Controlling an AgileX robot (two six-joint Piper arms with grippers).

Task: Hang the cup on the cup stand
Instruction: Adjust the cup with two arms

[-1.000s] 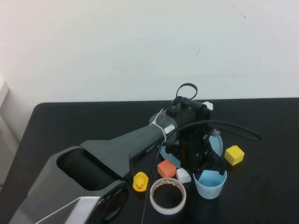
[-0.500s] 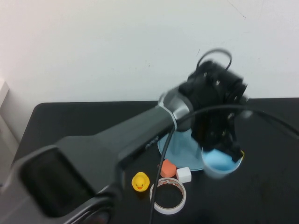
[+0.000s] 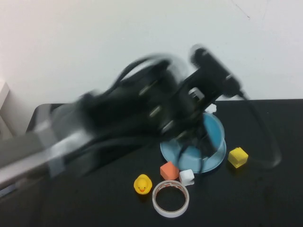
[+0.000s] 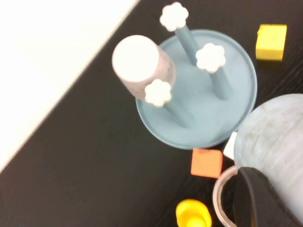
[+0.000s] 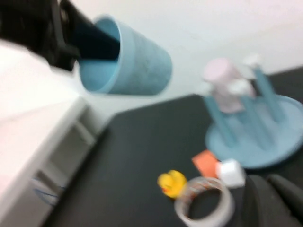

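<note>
The left gripper (image 5: 71, 40), raised clear above the black worktop (image 3: 85, 189), has its jaws pinching the rim of the cup (image 5: 128, 59), held tilted on its side. Below it, the cup stand (image 4: 203, 116) sits near the worktop's back edge. The right gripper (image 5: 277, 191) is raised too; jaws shut, empty.

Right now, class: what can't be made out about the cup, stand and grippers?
High view: the left arm's blur covers the pegs of the cup stand.
Left wrist view: the cup is cut off by the edge.
Right wrist view: the left gripper, raised, holding the cup, is blurred; the right gripper, also raised, is a dark shape.
</note>
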